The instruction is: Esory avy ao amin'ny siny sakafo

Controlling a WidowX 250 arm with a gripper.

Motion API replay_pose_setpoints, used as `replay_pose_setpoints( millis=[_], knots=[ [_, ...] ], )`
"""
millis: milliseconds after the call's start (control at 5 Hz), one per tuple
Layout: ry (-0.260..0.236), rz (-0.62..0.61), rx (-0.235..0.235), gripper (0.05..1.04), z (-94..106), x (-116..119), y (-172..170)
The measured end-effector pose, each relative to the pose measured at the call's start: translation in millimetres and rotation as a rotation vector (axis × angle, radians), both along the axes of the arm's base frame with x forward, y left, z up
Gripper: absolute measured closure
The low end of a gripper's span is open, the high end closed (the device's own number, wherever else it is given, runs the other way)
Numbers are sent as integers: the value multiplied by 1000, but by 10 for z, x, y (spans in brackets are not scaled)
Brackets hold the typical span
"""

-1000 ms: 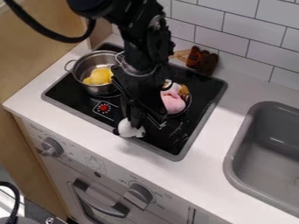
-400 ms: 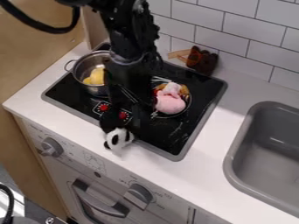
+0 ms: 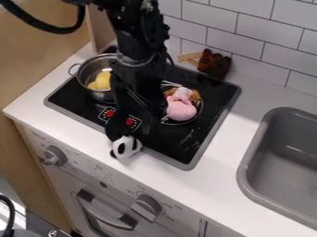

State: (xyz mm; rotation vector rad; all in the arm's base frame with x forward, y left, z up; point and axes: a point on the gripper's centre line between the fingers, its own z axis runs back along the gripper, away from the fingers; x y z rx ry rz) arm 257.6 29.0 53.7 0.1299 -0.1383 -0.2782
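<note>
One plush panda (image 3: 126,147) is outside the pot (image 3: 98,93) and pan (image 3: 199,111), at the cooktop's (image 3: 190,164) front edge, beneath the end effector (image 3: 125,133). Clamped or open state: cannot be determined. Removal appears complete; secure placement and release remain to be verified.

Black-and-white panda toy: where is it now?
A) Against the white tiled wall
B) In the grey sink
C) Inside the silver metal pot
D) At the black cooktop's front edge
D: the panda toy shows at the front edge of the cooktop, right at the gripper's lower end.
</note>
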Motion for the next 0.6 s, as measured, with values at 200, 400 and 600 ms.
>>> replay_pose_setpoints(
  millis=[200, 400, 600],
  knots=[
    [10, 4, -16, 85, 138, 60, 62],
    [9, -14, -18, 85, 312, 141, 247],
    [-5, -28, -4, 85, 467, 212, 446]
  ],
)
